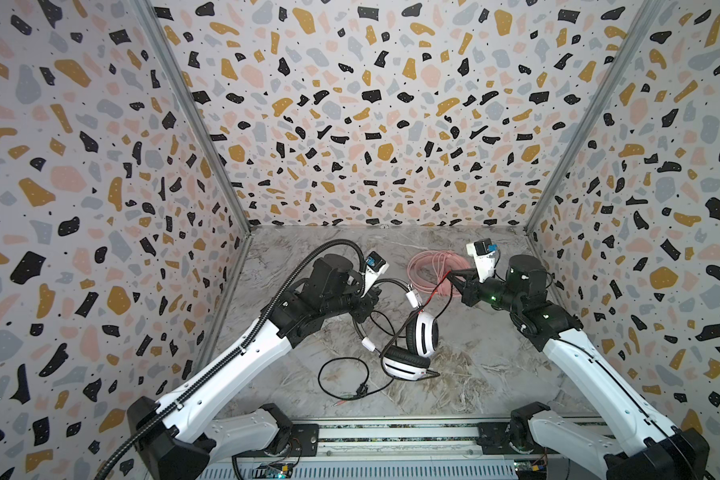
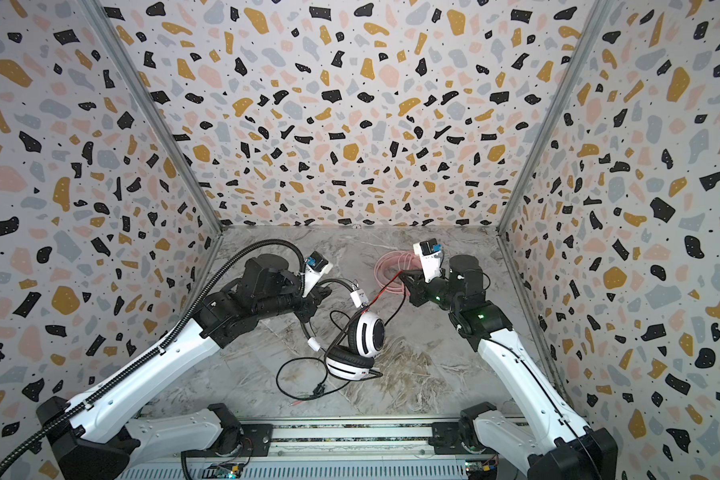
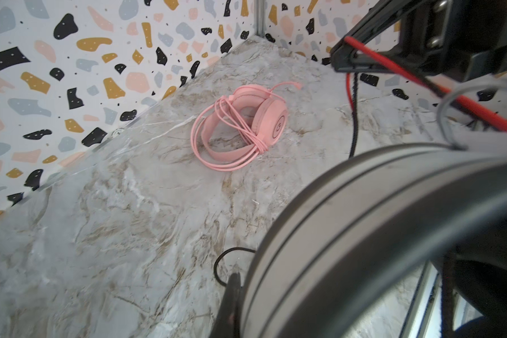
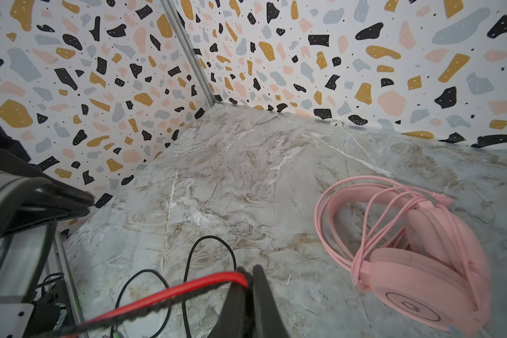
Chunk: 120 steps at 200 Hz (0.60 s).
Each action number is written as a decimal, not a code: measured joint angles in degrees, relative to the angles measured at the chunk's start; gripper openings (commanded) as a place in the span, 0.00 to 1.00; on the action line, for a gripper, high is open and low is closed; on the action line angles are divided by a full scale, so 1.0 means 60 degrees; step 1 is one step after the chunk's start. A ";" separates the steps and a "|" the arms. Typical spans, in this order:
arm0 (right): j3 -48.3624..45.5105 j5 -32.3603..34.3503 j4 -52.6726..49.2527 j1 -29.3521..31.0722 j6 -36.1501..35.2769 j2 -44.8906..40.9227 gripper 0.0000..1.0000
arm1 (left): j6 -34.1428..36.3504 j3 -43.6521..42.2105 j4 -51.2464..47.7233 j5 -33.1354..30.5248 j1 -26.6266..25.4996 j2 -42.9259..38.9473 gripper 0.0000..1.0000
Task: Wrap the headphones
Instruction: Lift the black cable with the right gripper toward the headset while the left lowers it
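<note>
Marbled grey desk [image 1: 495, 374], speckled walls [image 1: 350, 124] on three sides, and two headsets.

The pink headset [image 3: 246, 125] lies toward the back wall, just beside the right arm's wrist in both top views. Its pink cable [image 4: 357, 263] is looped several times around the band and the ear cups.

The white-and-black headset [image 1: 422, 332] hangs over the middle of the desk. One ear cup is turned on edge. The other ear cup [image 1: 404, 365] is lower and nearer the front, and hangs above the desk.

The left gripper [image 1: 371, 298] is clenched on the headband [image 3: 363, 219], which fills the lower part of the left wrist view as a broad blurred arc.

The right gripper [image 4: 248, 278] reaches in toward the middle, its fingers pinched tight on the black cable [image 1: 341, 374] – at a stretch of it that shows red [image 4: 170, 295].

From that grip the red stretch runs fairly straight down to the white-and-black headset (a second, black strand hangs slack beside it).

The rest of the black cable is unwrapped – it lies in loose loops on the desk in front of the headset. It ends in small plugs [image 1: 344, 398] near the front edge.
</note>
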 measured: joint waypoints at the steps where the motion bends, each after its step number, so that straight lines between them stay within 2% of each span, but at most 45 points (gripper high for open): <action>1: -0.0011 -0.0022 0.0018 0.0000 0.0000 0.0007 0.09 | -0.0011 0.0000 0.0007 0.0018 0.0000 0.0000 0.00; 39: -0.0969 -0.0867 0.1056 -0.0011 0.0397 0.0055 0.15 | -0.0739 -0.0025 0.0739 0.0514 0.0011 -0.0616 0.00; 66: -0.1800 -0.1308 0.1566 0.0127 0.0674 0.0135 0.29 | -0.1184 0.0047 0.1275 0.1137 -0.0004 -0.0925 0.00; 90: -0.2197 -0.1515 0.1996 0.0670 0.0780 0.0193 0.44 | -0.1461 0.0335 0.1508 0.1366 -0.0022 -0.0871 0.00; 120: -0.2663 -0.1781 0.3078 0.1242 0.1140 0.0302 0.52 | -0.1803 0.0521 0.1738 0.1428 -0.0015 -0.0761 0.00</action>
